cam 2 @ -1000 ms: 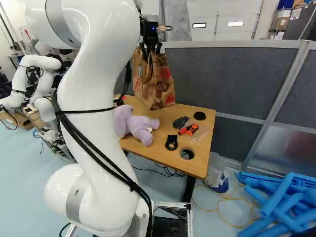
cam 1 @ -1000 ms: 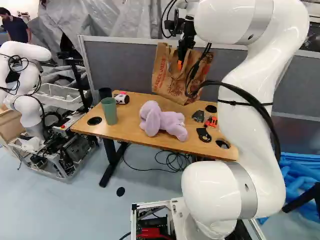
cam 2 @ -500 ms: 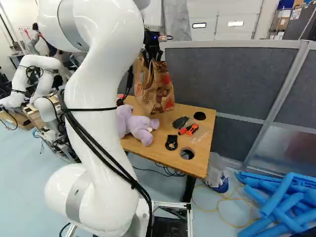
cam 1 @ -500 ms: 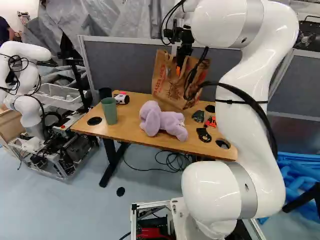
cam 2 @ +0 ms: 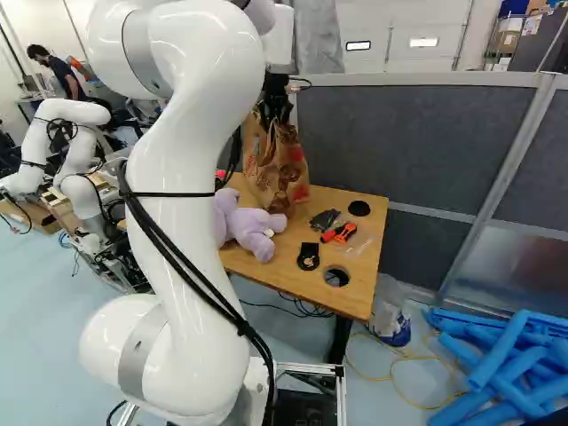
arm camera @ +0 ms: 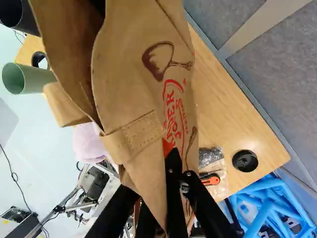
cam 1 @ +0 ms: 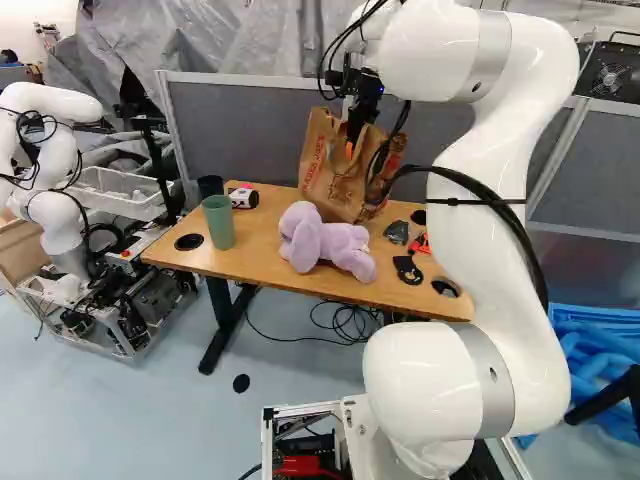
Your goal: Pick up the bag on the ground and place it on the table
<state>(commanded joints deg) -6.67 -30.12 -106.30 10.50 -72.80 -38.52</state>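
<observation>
In the left base view, my gripper (cam 1: 350, 148) is above the far side of the table (cam 1: 260, 262), at the top of the brown paper bag (cam 1: 330, 180). The bag tilts, its lower end behind the plush toy (cam 1: 342, 246); I cannot tell whether it touches the wood. The toy lies nearer, around the middle of the tabletop. To its left stands the green cup (cam 1: 218, 222), with the dark cup (cam 1: 210, 187) and a small white object (cam 1: 243, 198) farther off. The gray partition (cam 1: 235, 125) runs behind the far edge. At the far left stands another robot (cam 1: 55, 215).

In the right base view, the bag hangs below my wrist at the far side of the table, in front of the partition and beyond the toy. To its right, on the wood, are the orange tool (cam 2: 340, 232), a black plate (cam 2: 308, 256) nearer, and a black disc (cam 2: 358, 208) farther. Blue tubes (cam 2: 510, 364) lie on the floor to the right.

In the wrist view, my two fingers pinch the bag's paper between them near its upper edge. A folded paper strap (arm camera: 132, 135) crosses its side ahead of them. The green cup shows past the bag's mouth, the toy peeks out behind the paper, and the orange tool lies beyond my fingers, near the disc.
</observation>
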